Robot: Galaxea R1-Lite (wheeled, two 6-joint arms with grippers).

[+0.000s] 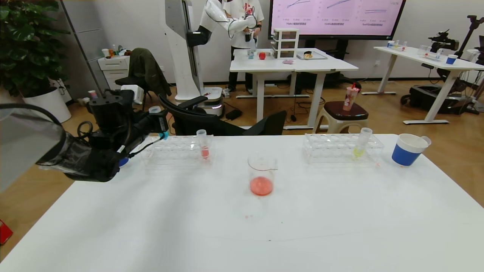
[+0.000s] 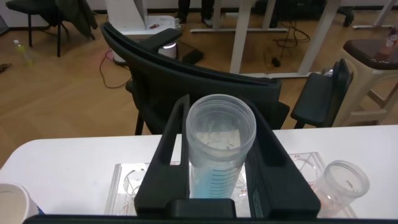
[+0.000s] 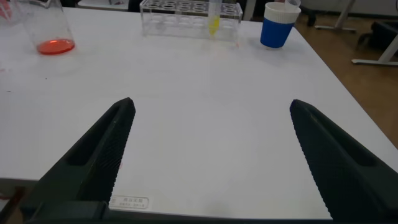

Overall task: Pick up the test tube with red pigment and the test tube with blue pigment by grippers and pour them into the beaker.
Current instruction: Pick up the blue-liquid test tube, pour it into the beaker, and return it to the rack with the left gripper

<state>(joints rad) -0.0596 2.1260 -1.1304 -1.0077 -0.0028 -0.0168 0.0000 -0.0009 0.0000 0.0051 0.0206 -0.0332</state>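
My left gripper (image 1: 160, 124) is shut on the test tube with blue pigment (image 1: 165, 135) at the far left of the table, above the left end of a clear rack (image 1: 177, 151). In the left wrist view that tube (image 2: 221, 155) stands upright between the fingers of the left gripper (image 2: 222, 109), open-mouthed, with cyan liquid low down. The test tube with red pigment (image 1: 204, 145) stands in the same rack. The beaker (image 1: 261, 175) sits mid-table with red liquid in its bottom. My right gripper (image 3: 211, 104) hangs open over bare table, out of the head view.
A second clear rack (image 1: 342, 149) at the back right holds a tube of yellow-green liquid (image 1: 361, 143). A blue-and-white paper cup (image 1: 408, 149) stands beyond it near the right edge. Another paper cup (image 2: 12, 202) shows beside the left rack. A black chair (image 1: 211, 124) stands behind the table.
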